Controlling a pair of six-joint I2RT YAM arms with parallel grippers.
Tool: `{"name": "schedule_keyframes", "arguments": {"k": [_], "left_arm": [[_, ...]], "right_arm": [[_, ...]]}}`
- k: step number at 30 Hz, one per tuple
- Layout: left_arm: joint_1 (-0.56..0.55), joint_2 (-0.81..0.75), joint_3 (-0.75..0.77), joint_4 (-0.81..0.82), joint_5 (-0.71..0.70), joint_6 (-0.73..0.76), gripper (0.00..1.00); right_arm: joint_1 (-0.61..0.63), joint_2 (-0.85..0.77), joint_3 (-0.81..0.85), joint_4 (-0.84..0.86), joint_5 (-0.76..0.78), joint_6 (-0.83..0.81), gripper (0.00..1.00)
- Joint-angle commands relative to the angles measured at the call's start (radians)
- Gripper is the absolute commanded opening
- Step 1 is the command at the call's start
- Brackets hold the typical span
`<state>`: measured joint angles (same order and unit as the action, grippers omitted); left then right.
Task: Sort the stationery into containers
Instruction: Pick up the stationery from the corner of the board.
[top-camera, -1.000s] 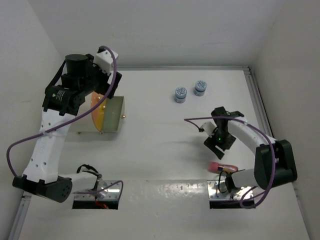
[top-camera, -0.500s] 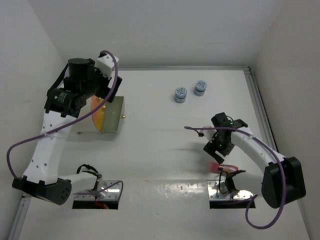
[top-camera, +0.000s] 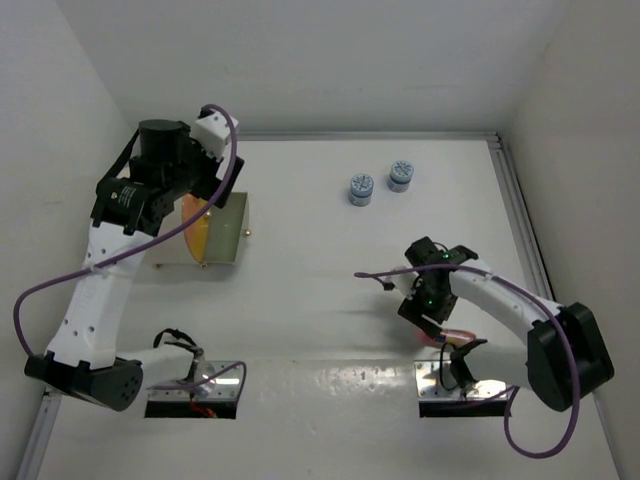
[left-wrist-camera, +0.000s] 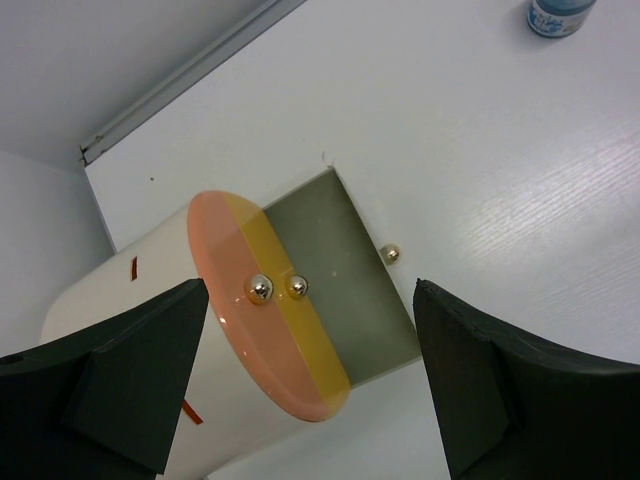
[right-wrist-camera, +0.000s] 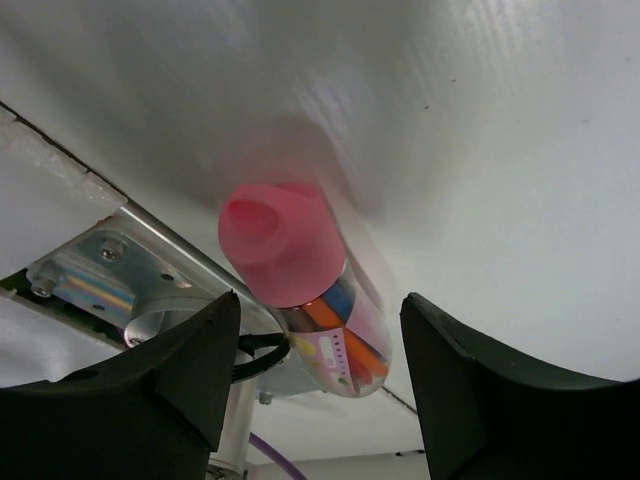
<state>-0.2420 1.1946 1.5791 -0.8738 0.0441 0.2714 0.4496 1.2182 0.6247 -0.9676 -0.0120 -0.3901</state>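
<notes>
A clear tube with a pink cap (right-wrist-camera: 285, 245), holding orange, blue and red pens, lies on the table by the right arm's base plate. My right gripper (right-wrist-camera: 320, 300) straddles it, open, with a gap on each side; in the top view the gripper (top-camera: 430, 308) hides a small part of the tube (top-camera: 443, 337). Two small blue-and-white pieces (top-camera: 362, 188) (top-camera: 401, 176) stand at the back. The cream drum (left-wrist-camera: 110, 300) lies on its side with its orange face (left-wrist-camera: 235, 300) showing, and one grey-green drawer (left-wrist-camera: 345, 280) is pulled out. My left gripper (left-wrist-camera: 312, 290) hovers open above it, holding nothing.
Metal base plates (top-camera: 195, 388) (top-camera: 455, 385) sit at the near edge. A rail (top-camera: 520, 215) runs along the right wall. One blue-and-white piece (left-wrist-camera: 560, 15) shows at the top of the left wrist view.
My right gripper has swung toward the near edge and to the left, coming down over the pink-capped tube. The left arm has barely shifted.
</notes>
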Motion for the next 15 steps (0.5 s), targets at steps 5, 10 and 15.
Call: {"name": "schedule_keyframes", "arguments": {"k": [5, 10, 15], "left_arm": [[-0.006, -0.024, -0.013, 0.039, -0.009, -0.006, 0.9], [-0.005, -0.017, -0.011, 0.045, -0.012, -0.003, 0.9], [-0.005, -0.009, -0.017, 0.048, -0.02, -0.001, 0.9]], "right_arm": [[0.031, 0.053, -0.052, 0.059, 0.009, -0.033, 0.66], [0.049, 0.144, -0.079, 0.159, 0.055, -0.039, 0.53], [0.057, 0.214, -0.04, 0.245, 0.061, -0.052, 0.19]]}}
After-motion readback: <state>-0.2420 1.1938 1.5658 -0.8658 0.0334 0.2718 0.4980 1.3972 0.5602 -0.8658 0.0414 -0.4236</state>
